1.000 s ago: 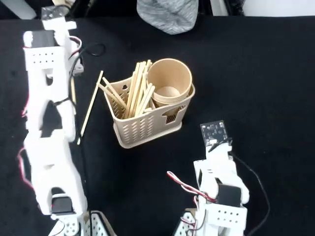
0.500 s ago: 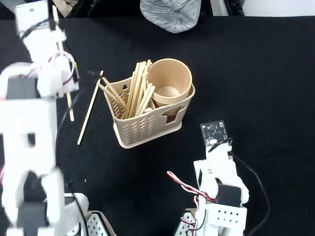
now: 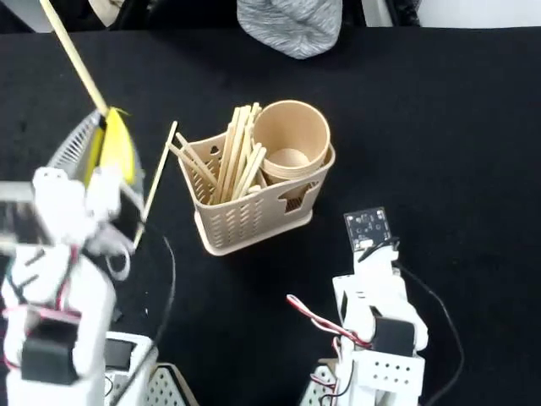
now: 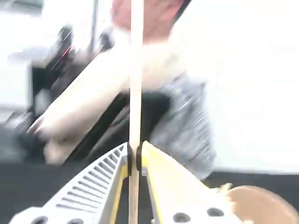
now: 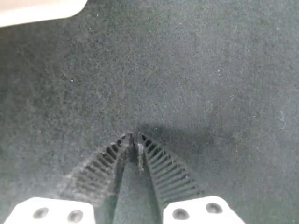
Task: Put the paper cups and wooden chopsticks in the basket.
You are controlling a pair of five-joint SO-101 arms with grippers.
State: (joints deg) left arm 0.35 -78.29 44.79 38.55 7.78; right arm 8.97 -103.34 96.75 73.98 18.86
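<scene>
Black cloth covers the counter (image 3: 439, 127), with a grey fabric heap (image 3: 287, 25) at its far edge. At far left we note the left hand (image 3: 106, 135) lifted above the counter, fingers pinching a single chopstick (image 3: 74, 52) near its lower end; the stick slants up toward the far left corner. Next, a loose chopstick (image 3: 159, 173) lies flat on the cloth, just beside the basket (image 3: 254, 216). Inside the basket, a bundle of chopsticks (image 3: 237, 156) leans in the left part, and nested paper cups (image 3: 292, 135) stand upright in the right part. Right of the basket, at the near edge, we see the right hand (image 5: 133, 140) low over bare cloth, fingers pressed together, nothing between them.
</scene>
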